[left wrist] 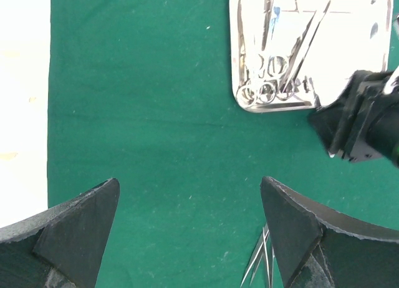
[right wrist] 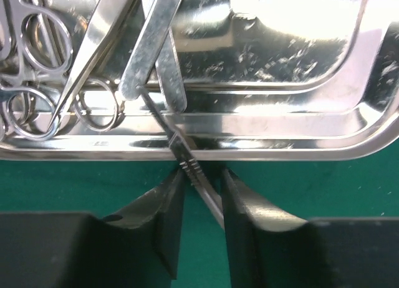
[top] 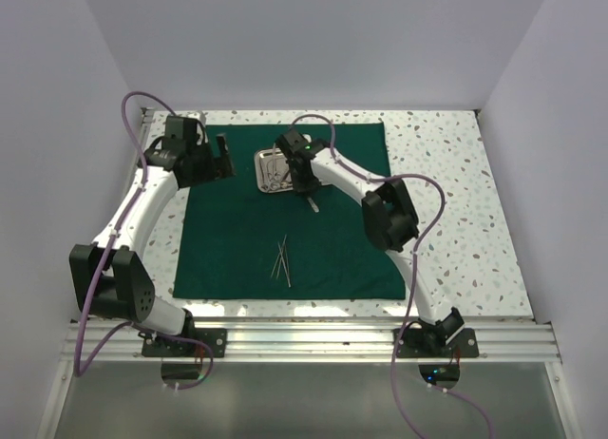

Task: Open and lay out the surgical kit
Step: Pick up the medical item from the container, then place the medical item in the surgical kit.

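Right gripper (right wrist: 201, 188): fingers drawn close on a thin steel instrument (right wrist: 187, 163) with a ridged grip. It crossed the near rim of the steel tray (right wrist: 280, 144) on a slant, tip inside the tray and tail down between the fingers. It appeared pinched, though pad contact was hard to confirm at this angle. In the top view the tail showed just below the gripper.

Tray contents: ring-handled instruments (right wrist: 37, 45) and tweezers (right wrist: 93, 57) lay crowded at the left end, overlapping; the right end was bare.

Green cloth (top: 285, 230): spread flat on the speckled table (top: 446, 201), with the tray on its far middle part. A small cluster of thin instruments (top: 282, 260) lay on the cloth's near middle, well apart from the tray, close together and partly crossed.

Left gripper (left wrist: 190, 188): jaws spread wide, holding nothing, hovering over bare cloth at the far left.

Progress, as judged: the wrap was open and a few tools were out. One was mid-transfer and several were not yet moved. The laid-out tools probably needed spacing.
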You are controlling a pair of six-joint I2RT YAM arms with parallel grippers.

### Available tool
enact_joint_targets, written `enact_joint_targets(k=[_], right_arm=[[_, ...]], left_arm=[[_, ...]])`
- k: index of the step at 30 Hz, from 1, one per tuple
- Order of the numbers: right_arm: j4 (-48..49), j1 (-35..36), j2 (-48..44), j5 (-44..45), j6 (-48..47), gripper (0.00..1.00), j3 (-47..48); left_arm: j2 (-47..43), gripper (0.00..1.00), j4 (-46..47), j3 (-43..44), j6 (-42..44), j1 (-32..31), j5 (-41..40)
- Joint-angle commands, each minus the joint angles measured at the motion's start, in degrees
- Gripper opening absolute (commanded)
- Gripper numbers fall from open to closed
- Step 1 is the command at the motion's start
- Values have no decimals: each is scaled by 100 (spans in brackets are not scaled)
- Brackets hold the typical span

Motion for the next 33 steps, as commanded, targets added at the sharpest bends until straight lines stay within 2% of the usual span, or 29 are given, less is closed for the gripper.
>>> enact_joint_targets(k=[1,3,4,6,10,15,21,25,30,33], right_arm=[[80,-101,122,-136,32,24,94],[115,-101,96,-162,41,14,-3],[141,-93,52,-180,50,4,-134],[194,-101,-45,-154,50,0,-284],[195,-110,-492,21,50,0,-556],[133,-128,-1702,250,14,0,-1223],[282,-128,-3609,356,216,0,-3314],[518,-128,-4551,339,471,0,-5130],[1134,-128,-4976,-223,998,0,-6504],[1459,-137,-4862,-268,1130,0,-6735]], left_arm=[[-88,99,-241,269,-31,-22,-98],[-97,99,-284,295,4,-13,-133],[-97,99,-302,339,4,-13,-142],[-88,99,-320,366,13,-13,-134],[-88,99,-276,296,-4,-22,-37],[-140,99,-180,138,22,-40,7],[-158,99,-83,93,83,-40,68],[-123,99,5,111,92,-48,77],[96,98,49,365,136,-75,34],[289,98,32,645,163,-127,-80]])
